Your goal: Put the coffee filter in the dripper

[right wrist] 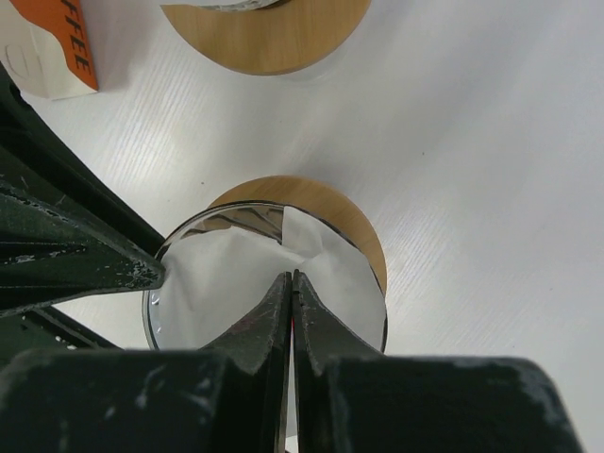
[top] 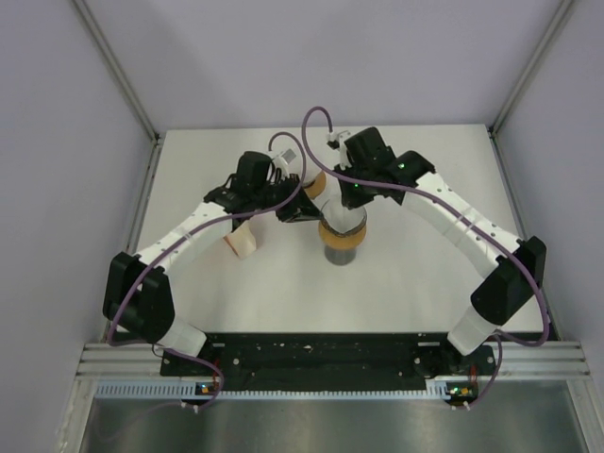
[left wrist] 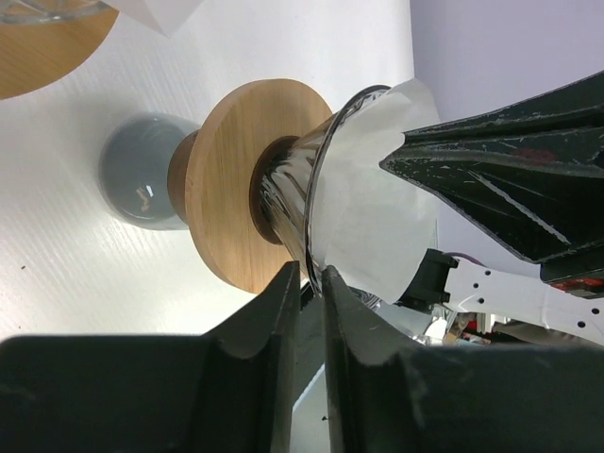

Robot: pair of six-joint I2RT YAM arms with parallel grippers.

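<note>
Ana: Black fingers of the left gripper (left wrist: pixel 310 276) are closest to the lens, low in its own view. Their gap is narrow, and the glass rim of the dripper (left wrist: pixel 288 203) goes in between them, so I judge that they pinch this rim.

Ben: And the right gripper (right wrist: pixel 291 279)?

Ana: Its jaws are pressed fully together. The tips touch the coffee filter (right wrist: pixel 212 283), which sits inside the glass cone with one edge standing above the rim. Whether a fold of paper is caught between the tips, I cannot tell.

Ben: How will the paper behave?

Ana: I think it is very light and soft, easy to crumple or tear. It is better to take it gently at the free upper edge and press it to the wall of the cone, not to drag it.

Ben: The dripper itself?

Ana: It is glass, so smooth and fragile. With its wooden collar (left wrist: pixel 231 179) it stands on a grey cup (left wrist: pixel 137 175), so it is probably top-heavy. Holding the rim seems sensible.

Ben: Surface and room?

Ana: The white worktop (right wrist: pixel 491 189) is smooth, with fine lines. The dripper is near its middle. A second wooden ring (right wrist: pixel 274 33) is just behind, toward the far edge, and a box (right wrist: pixel 42 47) with orange letters lies toward the left edge. Pale walls (top: pixel 311 57) close three sides, and both arms meet over the middle, so free space there is small.
</note>
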